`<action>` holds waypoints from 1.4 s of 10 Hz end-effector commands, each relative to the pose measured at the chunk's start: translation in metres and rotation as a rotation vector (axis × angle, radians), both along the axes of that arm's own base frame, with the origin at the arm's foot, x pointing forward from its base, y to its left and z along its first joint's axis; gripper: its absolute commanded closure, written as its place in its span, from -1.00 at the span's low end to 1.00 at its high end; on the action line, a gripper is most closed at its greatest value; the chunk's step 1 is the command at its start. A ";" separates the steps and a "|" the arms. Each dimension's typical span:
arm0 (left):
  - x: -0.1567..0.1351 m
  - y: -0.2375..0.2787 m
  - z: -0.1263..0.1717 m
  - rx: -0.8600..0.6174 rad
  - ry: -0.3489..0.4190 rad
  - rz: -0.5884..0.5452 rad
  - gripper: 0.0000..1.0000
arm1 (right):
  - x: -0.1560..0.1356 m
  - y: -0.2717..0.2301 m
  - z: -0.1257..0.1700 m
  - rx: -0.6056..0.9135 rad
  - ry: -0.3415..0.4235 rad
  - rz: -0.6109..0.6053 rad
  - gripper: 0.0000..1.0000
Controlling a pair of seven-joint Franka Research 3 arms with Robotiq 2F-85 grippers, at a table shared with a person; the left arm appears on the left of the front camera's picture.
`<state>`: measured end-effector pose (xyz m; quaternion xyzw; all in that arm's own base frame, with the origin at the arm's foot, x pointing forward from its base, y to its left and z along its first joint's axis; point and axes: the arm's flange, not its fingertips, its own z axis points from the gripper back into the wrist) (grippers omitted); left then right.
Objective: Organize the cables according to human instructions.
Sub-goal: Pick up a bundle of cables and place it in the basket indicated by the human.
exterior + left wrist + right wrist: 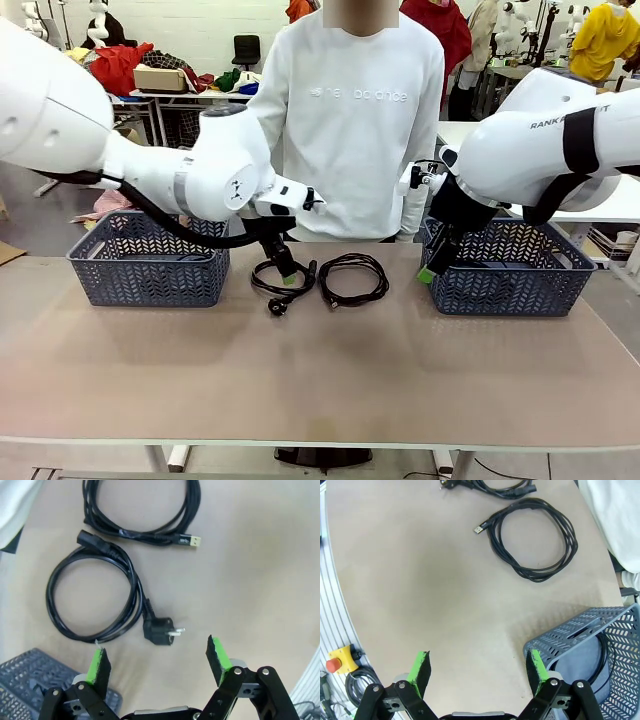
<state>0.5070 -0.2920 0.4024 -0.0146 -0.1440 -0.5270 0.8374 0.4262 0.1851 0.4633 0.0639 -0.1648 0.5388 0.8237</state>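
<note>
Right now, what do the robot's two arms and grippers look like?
The left arm and right arm are white, with rounded shells. A black cable hangs along the left arm; the right arm bears a black band and dark lettering. The left gripper and right gripper are black, their fingers tipped with green pads.

Front cam: fixed, robot's side, looks across the table (320,390) at the person (345,130), mid-range. Left wrist cam: close, straight down on the power cord (95,597); USB cable (145,532) at 12 o'clock. Right wrist cam: higher, farther off; USB cable at 1 o'clock, basket (570,630) at 5 o'clock. All three share both.
</note>
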 end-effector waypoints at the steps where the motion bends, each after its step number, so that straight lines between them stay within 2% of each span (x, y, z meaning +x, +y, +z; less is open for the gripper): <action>1: 0.017 -0.014 -0.006 0.034 0.020 0.020 -1.00 | 0.000 0.001 0.001 0.001 -0.003 -0.001 -1.00; 3: 0.025 -0.019 -0.010 0.028 0.018 0.027 -1.00 | 0.000 0.001 0.001 0.001 -0.003 -0.001 -1.00; 11: 0.023 -0.021 -0.015 0.009 0.025 0.006 -1.00 | 0.000 0.001 0.001 0.001 -0.003 -0.001 -1.00; 14: 0.037 -0.035 -0.032 0.043 0.056 0.026 -1.00 | 0.000 0.001 0.001 0.001 -0.003 -0.001 -1.00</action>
